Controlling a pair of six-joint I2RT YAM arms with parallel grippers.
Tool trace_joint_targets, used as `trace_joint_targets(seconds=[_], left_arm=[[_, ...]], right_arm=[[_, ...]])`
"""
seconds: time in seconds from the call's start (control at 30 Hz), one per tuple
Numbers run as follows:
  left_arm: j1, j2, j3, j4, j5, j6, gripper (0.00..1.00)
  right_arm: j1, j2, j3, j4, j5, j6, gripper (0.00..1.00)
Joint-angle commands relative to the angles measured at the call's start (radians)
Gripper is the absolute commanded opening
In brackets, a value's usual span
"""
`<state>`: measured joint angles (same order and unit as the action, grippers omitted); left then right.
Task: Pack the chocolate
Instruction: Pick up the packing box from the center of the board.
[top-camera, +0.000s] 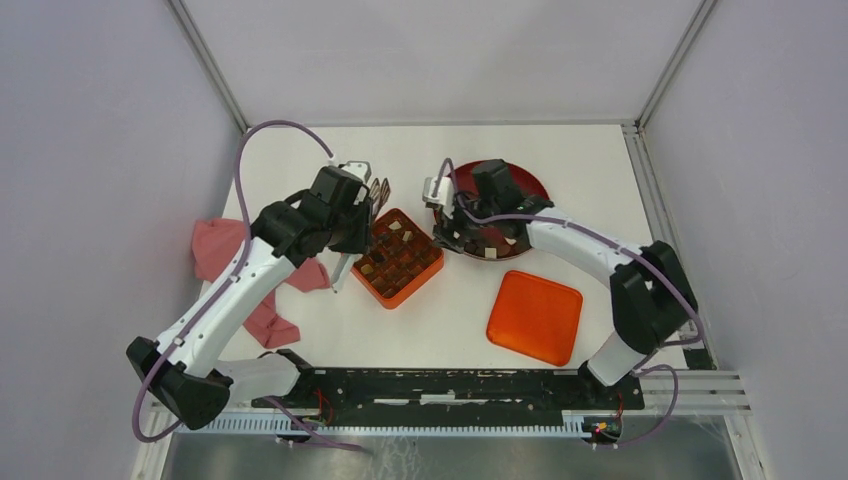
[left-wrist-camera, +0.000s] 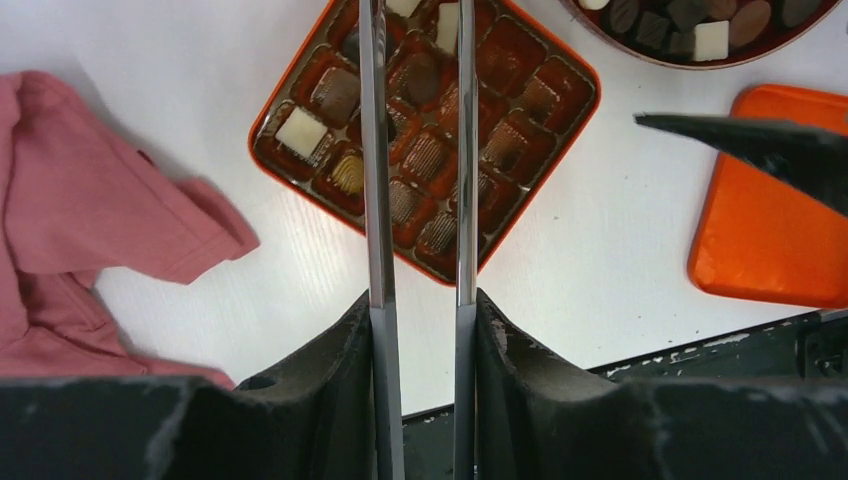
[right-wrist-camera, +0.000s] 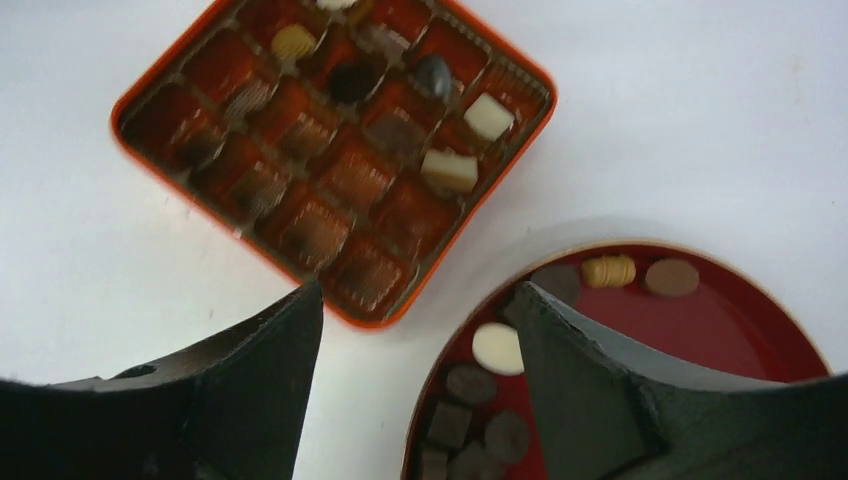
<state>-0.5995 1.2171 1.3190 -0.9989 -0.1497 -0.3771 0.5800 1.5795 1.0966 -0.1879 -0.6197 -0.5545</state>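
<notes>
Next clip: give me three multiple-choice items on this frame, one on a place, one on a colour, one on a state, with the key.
1. Where does the orange lid lie relative to the compartmented box?
A. Closed on it
B. On the table to its right, nearer the arm bases
C. Under it

2. What colour is the cloth?
A. Pink
B. Blue
C. Green

3. How is the right gripper?
A. Shut on a chocolate
B. Open, nothing between its fingers
C. Out of view

Key: B, the lid lies flat on the table and the box's compartments are exposed; A, the cloth shows pink in the top and left wrist views; B, its fingers stand wide apart, with the table, box corner, plate rim and some chocolates on the plate seen between them.
</notes>
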Motion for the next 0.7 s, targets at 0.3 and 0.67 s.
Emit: trace_joint_targets(seconds=[0.3,0.67], left_arm=[[0.007,-0.187,-0.047,-0.064,-0.098,-0.077,0.02],[0.006,-0.22,-0.075,-0.064,-0.081,-0.088,0.02]], right_arm=[[0.117,0.38,0.444,-0.095,0.342,0.293,0.54],[0.127,0.52,0.545,-0.135,0.352,0.336,0.53]])
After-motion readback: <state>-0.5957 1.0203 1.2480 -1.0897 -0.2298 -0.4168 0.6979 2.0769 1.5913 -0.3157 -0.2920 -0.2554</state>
